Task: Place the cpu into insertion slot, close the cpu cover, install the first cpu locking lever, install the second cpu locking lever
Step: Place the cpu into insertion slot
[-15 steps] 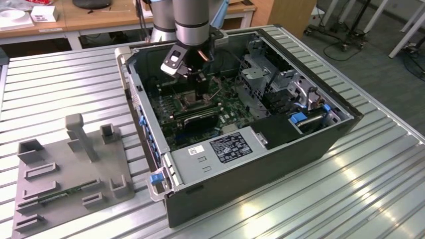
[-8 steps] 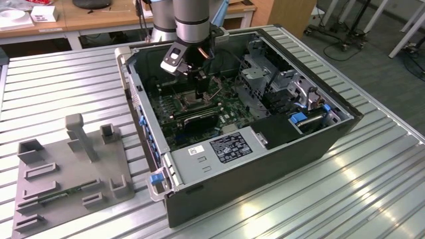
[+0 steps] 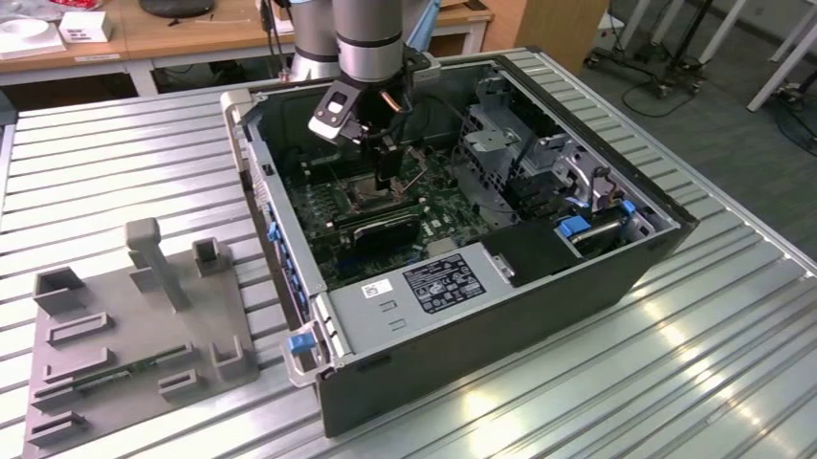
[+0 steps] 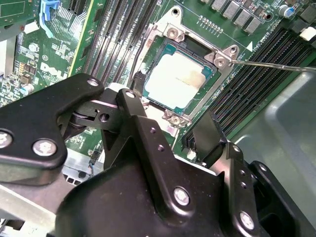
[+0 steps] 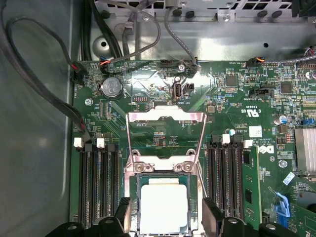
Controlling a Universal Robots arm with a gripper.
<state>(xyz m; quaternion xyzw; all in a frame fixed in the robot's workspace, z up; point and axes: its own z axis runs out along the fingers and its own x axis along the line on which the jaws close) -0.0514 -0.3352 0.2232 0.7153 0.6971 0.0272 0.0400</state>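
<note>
tool (image 5: 167, 207): released, fingers straddle cpu (image 4: 178, 83), apart from it, probably to leave it free | cpu: flat in socket (image 5: 132, 170), looks seated | cover (image 5: 165, 117): tipped open, leaves socket reachable | labels: white sticker (image 3: 438, 282) at tool's 5 o'clock in exterior view, print unread

Label (image 3: 441, 284) and small white sticker (image 3: 379, 289) on the metal housing (image 3: 383, 320), lower centre of the exterior view: print too small to read. White printed marks (image 5: 252, 112) on the motherboard (image 5: 148, 98) in the first wrist view appear upside down; no wording legible.
</note>
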